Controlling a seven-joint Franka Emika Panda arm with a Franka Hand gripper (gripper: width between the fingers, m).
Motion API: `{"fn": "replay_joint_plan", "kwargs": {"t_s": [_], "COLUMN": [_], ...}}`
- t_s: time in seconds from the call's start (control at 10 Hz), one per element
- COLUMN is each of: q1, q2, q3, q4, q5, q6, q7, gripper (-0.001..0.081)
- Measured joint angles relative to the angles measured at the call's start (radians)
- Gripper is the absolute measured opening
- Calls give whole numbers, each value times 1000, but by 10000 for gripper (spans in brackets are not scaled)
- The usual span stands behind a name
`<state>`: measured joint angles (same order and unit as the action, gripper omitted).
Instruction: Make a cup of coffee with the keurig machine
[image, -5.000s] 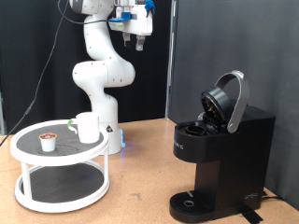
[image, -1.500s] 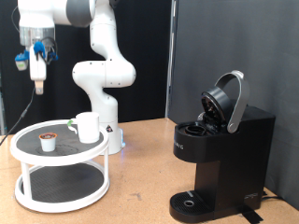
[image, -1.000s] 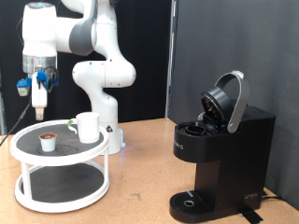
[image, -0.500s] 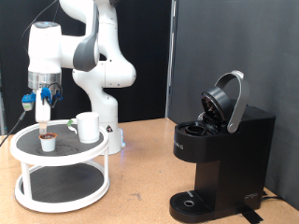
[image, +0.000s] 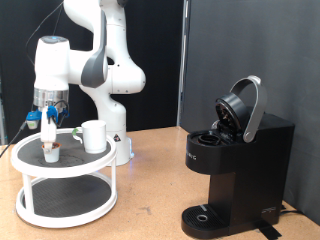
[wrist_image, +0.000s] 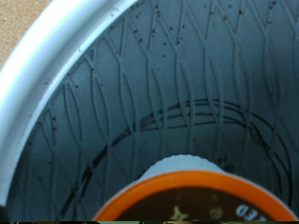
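Observation:
My gripper (image: 50, 145) hangs straight down over the small brown-topped coffee pod (image: 50, 155) on the top shelf of a white round two-tier stand (image: 62, 171), at the exterior view's left. Its fingertips reach the pod and partly hide it. In the wrist view the pod (wrist_image: 192, 194) shows as an orange-rimmed disc close below, with no fingers in sight. The white cup (image: 93, 136) stands on the same shelf just to the right of the gripper. The black keurig machine (image: 240, 165) stands at the right with its lid (image: 243, 106) raised.
The stand's shelf has a grey patterned mat (wrist_image: 187, 84) inside a white rim (wrist_image: 51, 89). The robot's white base (image: 112, 120) stands behind the stand. The machine's round drip tray (image: 203, 216) sits low at its front. Bare wooden tabletop (image: 150, 195) lies between stand and machine.
The arm has swung from high above the table to the left and come down onto the stand. In the last half second the gripper barely moved.

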<state>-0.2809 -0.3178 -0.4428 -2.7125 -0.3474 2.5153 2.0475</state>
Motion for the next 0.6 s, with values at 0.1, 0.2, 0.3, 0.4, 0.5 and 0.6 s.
{"fn": "replay_joint_plan", "kwargs": {"t_s": [0.1,0.2,0.3,0.4,0.5,0.6], "q1": [0,0,0,0,0,0], "q2": [7,9,9,9,9,9], "q3": [0,0,0,0,0,0], "q4": [-2,-3,-5,-5,-5,-5], "q5": [0,0,0,1,2,4], "q6": [3,3,3,3,1,0], "q7": [0,0,0,0,0,-1], "gripper": [734,734,734,734,734,734]}}
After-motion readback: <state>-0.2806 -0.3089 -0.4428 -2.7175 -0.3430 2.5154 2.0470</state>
